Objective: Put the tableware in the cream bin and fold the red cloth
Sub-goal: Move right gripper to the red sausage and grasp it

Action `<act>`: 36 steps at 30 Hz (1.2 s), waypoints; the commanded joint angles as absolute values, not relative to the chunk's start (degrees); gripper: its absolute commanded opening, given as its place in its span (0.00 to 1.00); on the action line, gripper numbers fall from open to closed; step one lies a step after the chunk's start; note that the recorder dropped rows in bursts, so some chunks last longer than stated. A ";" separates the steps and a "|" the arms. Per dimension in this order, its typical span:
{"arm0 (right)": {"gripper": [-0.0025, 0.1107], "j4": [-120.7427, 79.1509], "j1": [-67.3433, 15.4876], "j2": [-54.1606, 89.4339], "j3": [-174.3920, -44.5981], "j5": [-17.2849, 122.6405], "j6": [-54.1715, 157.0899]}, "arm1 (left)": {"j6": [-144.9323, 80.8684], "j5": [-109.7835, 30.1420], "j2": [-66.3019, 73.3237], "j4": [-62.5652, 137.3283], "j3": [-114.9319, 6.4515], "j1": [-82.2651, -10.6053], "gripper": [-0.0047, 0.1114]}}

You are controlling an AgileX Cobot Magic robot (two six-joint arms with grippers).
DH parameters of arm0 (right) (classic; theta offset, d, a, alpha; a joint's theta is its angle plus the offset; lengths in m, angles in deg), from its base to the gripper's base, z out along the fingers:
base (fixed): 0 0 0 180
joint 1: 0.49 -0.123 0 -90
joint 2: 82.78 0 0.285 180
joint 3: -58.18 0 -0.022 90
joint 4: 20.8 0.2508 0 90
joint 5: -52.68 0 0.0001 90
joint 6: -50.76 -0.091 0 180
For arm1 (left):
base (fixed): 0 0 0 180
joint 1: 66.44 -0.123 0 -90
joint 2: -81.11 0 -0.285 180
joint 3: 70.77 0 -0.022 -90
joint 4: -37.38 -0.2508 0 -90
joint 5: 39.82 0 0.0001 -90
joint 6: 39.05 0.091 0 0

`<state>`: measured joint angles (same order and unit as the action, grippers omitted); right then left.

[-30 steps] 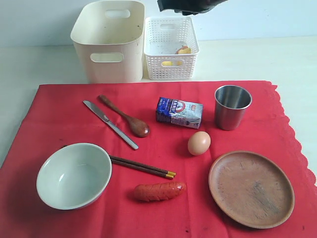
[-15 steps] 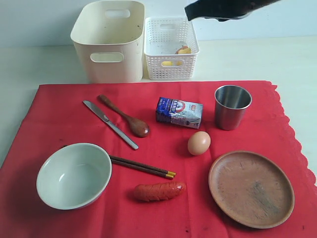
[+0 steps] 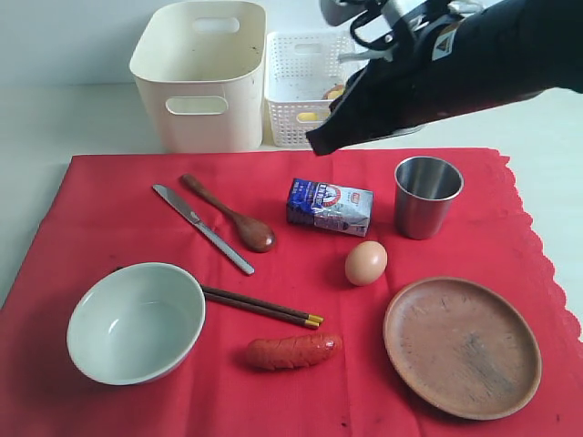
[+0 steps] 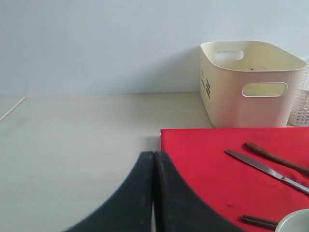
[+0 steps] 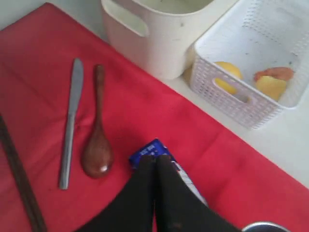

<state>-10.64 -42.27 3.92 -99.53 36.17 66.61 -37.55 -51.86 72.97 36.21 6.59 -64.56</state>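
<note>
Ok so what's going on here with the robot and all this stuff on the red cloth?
The right gripper, shut and empty, hangs above the red cloth near the milk carton. The left gripper, also shut, sits beside the cloth's edge. The bowl, plate, cup, knife, spoon and chopsticks all lie on the cloth. None is in the cream bin yet, and the cloth lies unfolded.

Two bins (image 3: 205,127), one cloth (image 3: 109,218), six tableware pieces (image 3: 137,323), perhaps six foods (image 3: 365,262).

Cloth (image 3: 109,209) bright red, scalloped edge; bin (image 3: 196,82) cream; basket (image 3: 305,123) white lattice; bowl (image 3: 137,323) pale green-white; plate (image 3: 462,346) brown wood grain; cup (image 3: 426,198) grey steel; carton (image 3: 330,207) blue-white; chopsticks (image 3: 260,306) brown, yellow tips; spoon (image 3: 230,216) dark brown
</note>
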 commanded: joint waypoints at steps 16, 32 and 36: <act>0.02 -10.50 -55.16 3.34 -99.21 34.25 69.85 | -37.76 -51.79 73.32 36.13 6.45 -64.70 0.04; 0.02 -12.24 -62.50 3.34 -97.57 27.72 69.85 | -37.76 -51.79 73.32 36.13 6.45 -64.70 0.04; 0.02 -12.18 -63.09 3.34 -95.86 29.08 69.85 | -37.76 -51.79 73.32 36.13 6.45 -64.70 0.04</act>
